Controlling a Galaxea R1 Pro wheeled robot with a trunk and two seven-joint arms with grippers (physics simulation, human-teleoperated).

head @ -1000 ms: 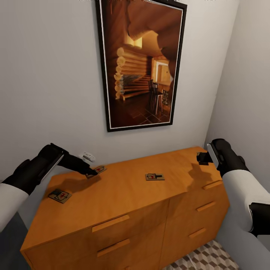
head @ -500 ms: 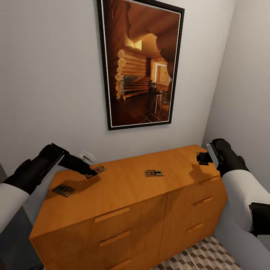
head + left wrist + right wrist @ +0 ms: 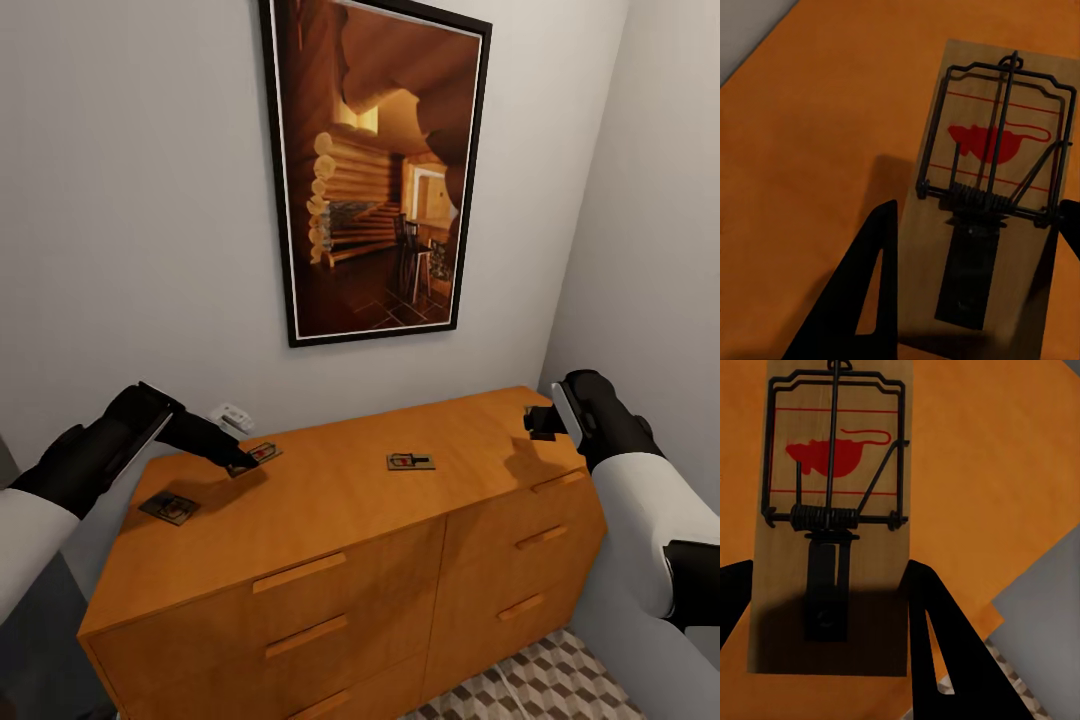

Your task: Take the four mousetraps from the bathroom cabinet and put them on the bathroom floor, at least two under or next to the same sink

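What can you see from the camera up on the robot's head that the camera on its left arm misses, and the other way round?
From the head: the framed picture, the drawer fronts, a patch of patterned floor, both arms, and three further mousetraps. From the left arm: the red mouse print and wire spring of one mousetrap, lying between the two fingers of the left end effector. Both show the orange cabinet top and that mousetrap.
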